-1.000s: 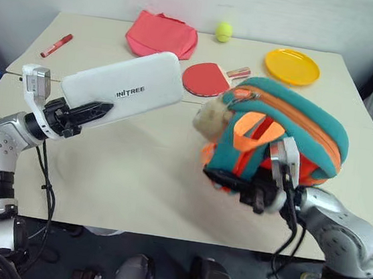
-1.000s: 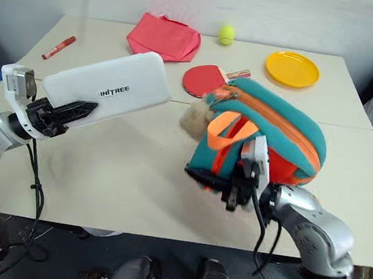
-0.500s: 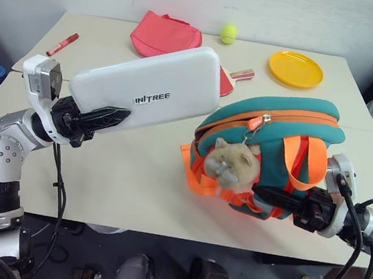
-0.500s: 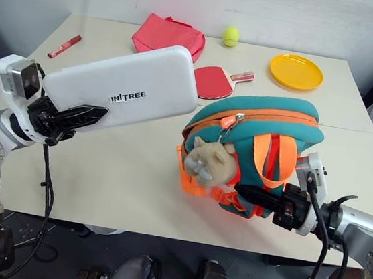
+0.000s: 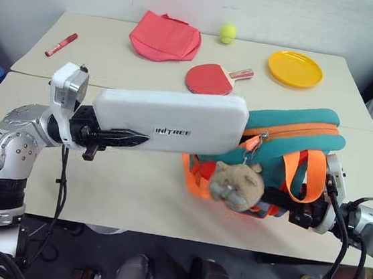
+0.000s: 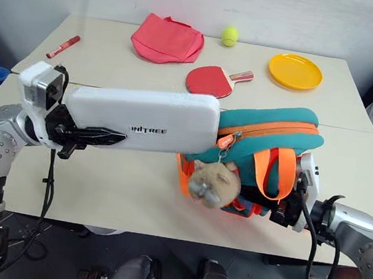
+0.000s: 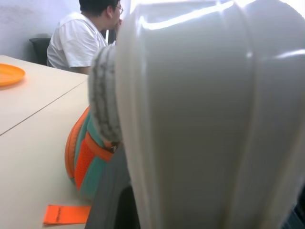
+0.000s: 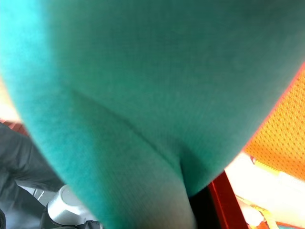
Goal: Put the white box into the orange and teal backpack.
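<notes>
The white box (image 5: pixel 175 120), clamped in the left claw (image 5: pixel 122 137), noses at the backpack (image 5: pixel 286 151), which the right claw (image 5: pixel 299 216) grips; next, slide it inside.

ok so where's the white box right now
Head views: the white box is held level in the left claw, its far end at the orange and teal backpack.

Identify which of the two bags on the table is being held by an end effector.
The orange and teal backpack, gripped by the right end effector; the flat pink-red bag lies untouched at the far side.
</notes>
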{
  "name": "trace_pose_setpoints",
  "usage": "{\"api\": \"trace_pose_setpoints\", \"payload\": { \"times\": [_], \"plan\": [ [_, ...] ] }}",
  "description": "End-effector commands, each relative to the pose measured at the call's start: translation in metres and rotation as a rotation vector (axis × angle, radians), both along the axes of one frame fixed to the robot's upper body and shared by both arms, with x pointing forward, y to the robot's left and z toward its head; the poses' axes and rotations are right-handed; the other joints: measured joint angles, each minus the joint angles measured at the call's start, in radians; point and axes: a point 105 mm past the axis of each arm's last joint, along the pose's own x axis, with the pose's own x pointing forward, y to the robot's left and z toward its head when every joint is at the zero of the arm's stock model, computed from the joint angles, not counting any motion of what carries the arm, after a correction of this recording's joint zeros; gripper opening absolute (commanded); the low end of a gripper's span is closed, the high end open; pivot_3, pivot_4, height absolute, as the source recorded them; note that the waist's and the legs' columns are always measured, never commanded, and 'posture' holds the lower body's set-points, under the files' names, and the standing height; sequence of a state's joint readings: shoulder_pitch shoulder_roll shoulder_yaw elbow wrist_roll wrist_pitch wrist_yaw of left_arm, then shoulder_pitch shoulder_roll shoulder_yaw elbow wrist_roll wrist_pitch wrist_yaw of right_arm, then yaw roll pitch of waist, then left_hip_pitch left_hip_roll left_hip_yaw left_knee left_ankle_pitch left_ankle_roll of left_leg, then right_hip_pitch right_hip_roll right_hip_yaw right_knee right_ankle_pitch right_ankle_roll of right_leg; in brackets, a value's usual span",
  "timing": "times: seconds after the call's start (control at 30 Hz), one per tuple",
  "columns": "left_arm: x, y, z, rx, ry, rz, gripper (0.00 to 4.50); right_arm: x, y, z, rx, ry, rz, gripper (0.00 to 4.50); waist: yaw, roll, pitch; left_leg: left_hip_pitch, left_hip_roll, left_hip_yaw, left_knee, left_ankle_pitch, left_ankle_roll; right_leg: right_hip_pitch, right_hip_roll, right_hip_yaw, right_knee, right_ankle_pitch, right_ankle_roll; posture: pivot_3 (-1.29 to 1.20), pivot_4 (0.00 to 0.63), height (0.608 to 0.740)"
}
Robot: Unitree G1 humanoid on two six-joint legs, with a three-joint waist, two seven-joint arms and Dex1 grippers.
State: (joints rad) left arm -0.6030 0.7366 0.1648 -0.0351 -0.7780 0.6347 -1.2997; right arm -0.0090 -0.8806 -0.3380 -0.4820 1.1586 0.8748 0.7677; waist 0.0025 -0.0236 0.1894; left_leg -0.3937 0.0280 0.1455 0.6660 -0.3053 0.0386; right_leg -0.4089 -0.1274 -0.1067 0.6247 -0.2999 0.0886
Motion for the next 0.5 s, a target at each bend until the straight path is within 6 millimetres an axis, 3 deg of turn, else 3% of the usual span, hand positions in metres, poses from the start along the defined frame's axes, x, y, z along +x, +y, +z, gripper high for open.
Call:
{"api": "trace_pose_setpoints", "payload": {
  "times": [0.03,0.17,0.27,0.4,0.5],
  "plan": [
    [0.022,-0.005,0.001,0.072,-0.119,0.094,1.3,-0.005,0.001,0.009,-0.009,-0.041,0.008,0.03,0.008,0.0,0.0,0.0,0.0,0.0,0.0,0.0,0.0,0.0,0.0,0.0,0.0,0.0,0.0,0.0,0.15,0.74],
    [0.03,-0.005,-0.011,0.316,-0.266,0.091,1.3,-0.007,-0.001,0.012,-0.014,-0.054,-0.002,0.03,0.019,0.0,0.0,0.0,-0.001,0.0,0.0,0.0,0.001,0.0,0.0,0.0,0.0,0.0,0.001,0.0,0.15,0.74],
    [0.034,-0.012,0.003,0.349,-0.315,0.084,1.3,-0.007,-0.005,0.018,-0.007,-0.066,-0.022,0.03,0.021,0.0,0.0,-0.001,0.0,0.0,0.001,0.0,0.001,-0.001,0.0,0.0,-0.001,0.0,0.001,0.0,0.15,0.74],
    [0.043,-0.056,-0.002,0.433,-0.298,0.032,1.3,-0.003,-0.008,0.019,-0.01,-0.086,-0.047,0.03,0.03,0.0,0.0,-0.002,-0.002,-0.001,0.002,0.0,0.003,0.001,-0.001,-0.001,0.0,0.001,0.002,0.0,0.15,0.74],
    [0.042,-0.108,-0.004,0.379,-0.29,-0.053,1.3,0.0,-0.002,0.018,-0.006,-0.094,-0.028,0.03,0.031,0.0,0.0,-0.002,-0.005,-0.001,0.002,0.001,0.007,0.001,-0.001,-0.001,0.0,0.002,0.004,0.0,0.15,0.74]
  ]
}}
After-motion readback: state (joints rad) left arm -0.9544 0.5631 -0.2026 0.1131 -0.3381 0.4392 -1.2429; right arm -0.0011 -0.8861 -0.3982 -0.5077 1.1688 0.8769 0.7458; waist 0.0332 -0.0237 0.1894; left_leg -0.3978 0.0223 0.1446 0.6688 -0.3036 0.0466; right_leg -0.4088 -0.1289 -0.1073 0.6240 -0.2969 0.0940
